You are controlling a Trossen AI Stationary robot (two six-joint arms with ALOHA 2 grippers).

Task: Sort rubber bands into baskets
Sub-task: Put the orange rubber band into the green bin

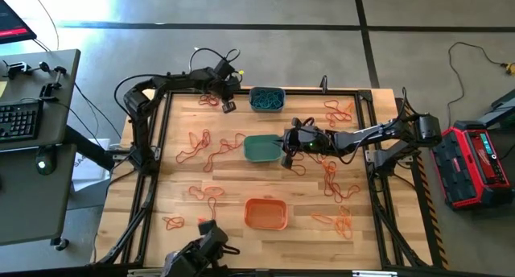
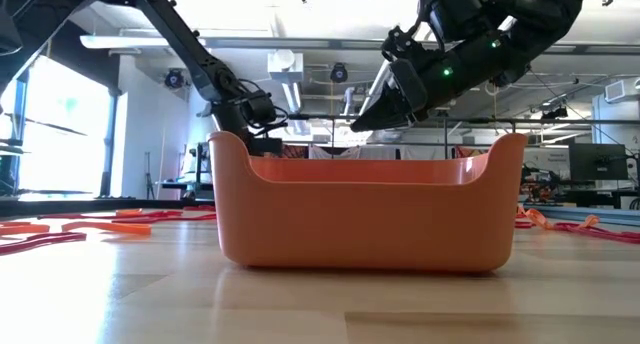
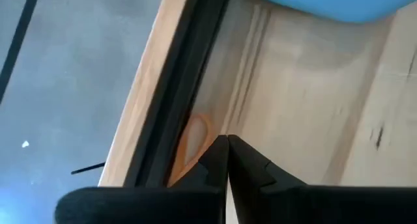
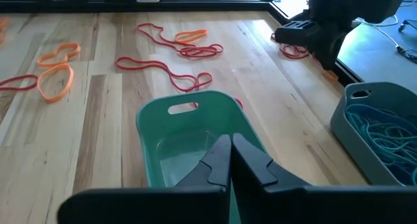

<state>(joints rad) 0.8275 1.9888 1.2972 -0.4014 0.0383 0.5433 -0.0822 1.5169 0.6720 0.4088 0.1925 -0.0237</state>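
My left gripper (image 3: 227,144) is at the table's far left (image 1: 227,102), beside the black frame rail (image 3: 186,87), and is shut on nothing, next to an orange rubber band (image 3: 195,140). The grey-blue basket (image 1: 266,98) to its right holds teal bands (image 4: 384,136). My right gripper (image 4: 229,142) hangs shut, holding nothing, over the teal-green basket (image 1: 259,149) at the table's middle. The orange basket (image 1: 265,213) stands near the front edge. Many red and orange rubber bands (image 1: 208,145) lie loose on the wood. My left gripper has the orange band's loop (image 3: 210,140) beside its fingertips, not between them. The loop (image 3: 194,129) lies beside the tips, against the rail and the wood.
A black frame rail (image 1: 161,140) runs round the table top. More loose bands lie right of the teal-green basket (image 1: 334,179), at the far right (image 1: 338,109) and near the front left (image 1: 173,222). The right arm (image 1: 362,138) spans the table's right half.
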